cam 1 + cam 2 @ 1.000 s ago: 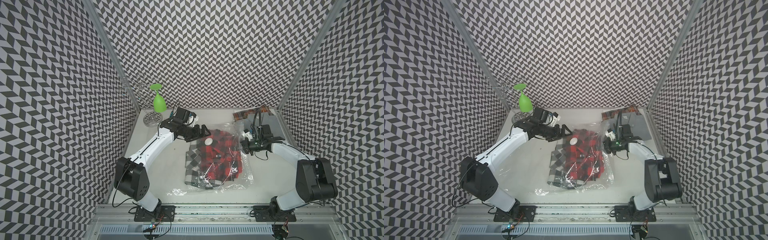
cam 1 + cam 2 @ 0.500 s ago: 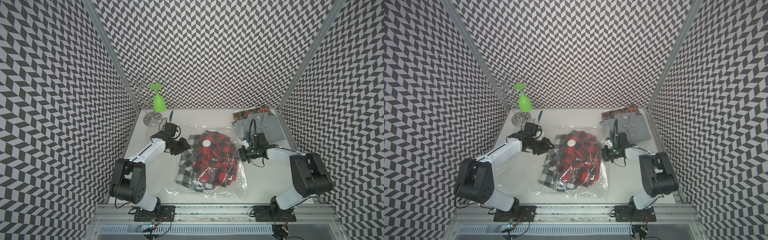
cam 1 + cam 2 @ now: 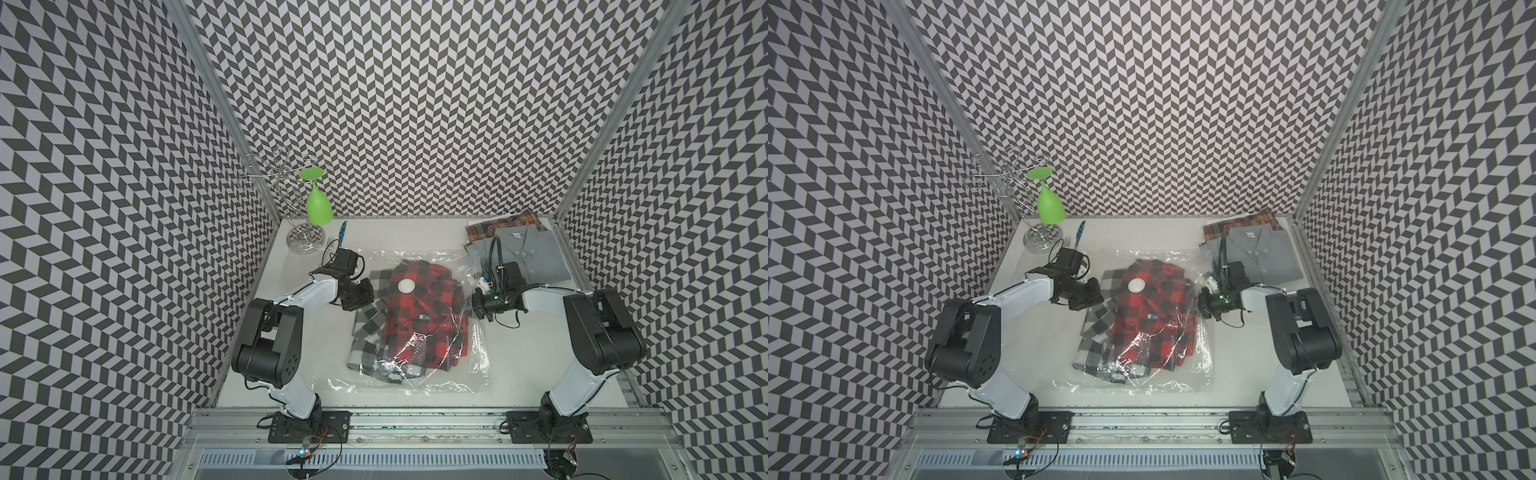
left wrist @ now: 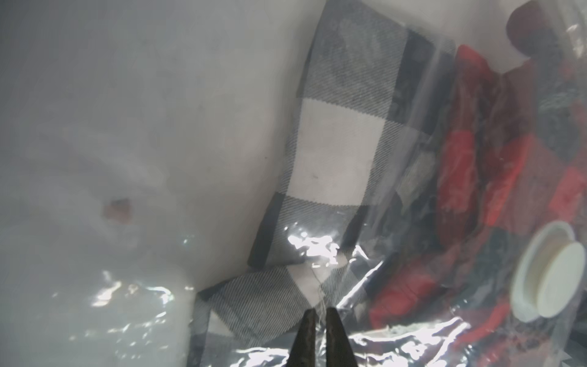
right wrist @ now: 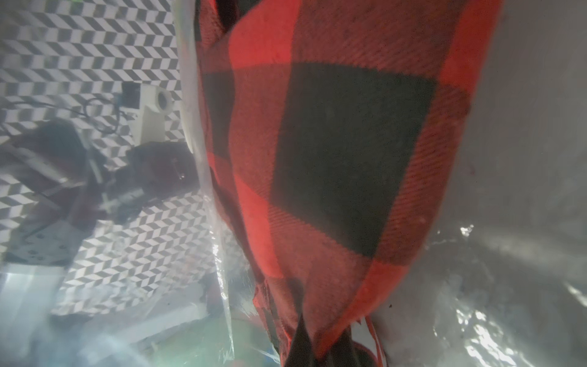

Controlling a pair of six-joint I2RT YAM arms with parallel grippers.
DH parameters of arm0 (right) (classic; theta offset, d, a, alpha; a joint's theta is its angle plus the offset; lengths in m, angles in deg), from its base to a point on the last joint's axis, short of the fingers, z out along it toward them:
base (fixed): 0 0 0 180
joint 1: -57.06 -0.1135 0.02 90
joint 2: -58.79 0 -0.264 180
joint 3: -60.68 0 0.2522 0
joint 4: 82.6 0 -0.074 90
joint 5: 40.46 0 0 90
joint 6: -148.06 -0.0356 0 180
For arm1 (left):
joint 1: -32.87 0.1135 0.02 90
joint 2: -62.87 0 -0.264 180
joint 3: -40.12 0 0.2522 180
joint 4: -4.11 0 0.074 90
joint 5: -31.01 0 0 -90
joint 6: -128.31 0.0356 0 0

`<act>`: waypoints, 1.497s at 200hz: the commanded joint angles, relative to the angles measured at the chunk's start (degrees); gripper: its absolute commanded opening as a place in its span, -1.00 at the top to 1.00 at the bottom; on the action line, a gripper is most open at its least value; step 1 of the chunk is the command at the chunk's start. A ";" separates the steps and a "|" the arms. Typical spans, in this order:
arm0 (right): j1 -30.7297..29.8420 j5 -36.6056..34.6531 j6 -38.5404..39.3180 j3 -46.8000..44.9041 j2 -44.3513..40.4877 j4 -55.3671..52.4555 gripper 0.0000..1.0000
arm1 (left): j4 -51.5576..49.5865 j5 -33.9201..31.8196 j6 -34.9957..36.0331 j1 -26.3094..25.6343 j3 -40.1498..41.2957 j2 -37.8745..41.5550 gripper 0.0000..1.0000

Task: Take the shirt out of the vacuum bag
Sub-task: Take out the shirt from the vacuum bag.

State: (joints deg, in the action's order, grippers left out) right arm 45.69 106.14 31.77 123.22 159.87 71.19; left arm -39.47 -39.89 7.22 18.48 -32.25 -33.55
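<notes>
The vacuum bag (image 3: pixel 478 365) (image 3: pixel 1200 365) lies mid-table, clear and crinkly, with a round white valve cap (image 3: pixel 406 286) (image 4: pixel 546 279). Inside it lies a red-and-black plaid shirt (image 3: pixel 424 320) (image 3: pixel 1154 328) on top of a grey-and-white plaid cloth (image 3: pixel 365 340) (image 4: pixel 333 152). My left gripper (image 3: pixel 365 296) (image 4: pixel 320 313) is at the bag's left edge, jaws pinched on a thin fold of the plastic. At the bag's right edge my right gripper (image 3: pixel 473 305) (image 5: pixel 324 336) is shut on a fold of the red shirt (image 5: pixel 333 143).
A wire rack (image 3: pixel 305 241) holding an upturned green glass (image 3: pixel 319 203) stands at the back left, with a pen (image 3: pixel 342 233) beside it. A folded grey shirt (image 3: pixel 528 255) over an orange plaid one (image 3: pixel 511 224) lies at the back right, just behind the right arm.
The left gripper has moved from over the shirts to the bag's left edge, dropped low and closed from wide open. The right arm has lowered, still shut. The bag shifted slightly.
</notes>
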 commanded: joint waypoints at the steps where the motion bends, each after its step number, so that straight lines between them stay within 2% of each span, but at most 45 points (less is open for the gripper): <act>1: -1.25 0.62 0.23 1.30 1.39 3.04 1.00 | 2.37 0.00 1.11 -0.81 -0.27 -1.85 0.77; 58: 0.42 -2.57 4.03 1.17 -0.17 -2.84 1.00 | 2.72 -0.87 2.08 -0.16 1.03 -8.38 0.87; 102: 7.18 -3.35 6.67 -1.31 -3.44 -7.75 1.00 | 3.18 -2.47 2.85 1.63 2.77 -10.52 0.87; 144: 11.16 -4.11 10.05 -1.72 -5.93 -13.87 1.00 | 3.89 -2.60 3.22 4.21 4.18 -10.89 0.87; 203: 20.44 -9.02 13.37 -4.20 -8.85 -20.60 1.00 | 3.81 -2.61 4.09 6.80 4.51 -11.50 0.87; 232: 25.52 -10.26 12.07 -4.92 -10.73 -21.02 1.00 | 3.81 -2.57 4.33 7.87 4.82 -11.60 0.87; 299: 31.72 -12.36 9.66 -6.69 -18.09 -24.27 1.00 | 3.64 -1.50 5.75 10.67 4.56 -12.34 0.87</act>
State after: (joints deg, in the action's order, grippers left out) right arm 74.97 95.87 41.92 117.60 145.27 48.20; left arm -31.98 -29.10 11.15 26.37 -30.54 -41.38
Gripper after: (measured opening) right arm 0.054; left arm 0.066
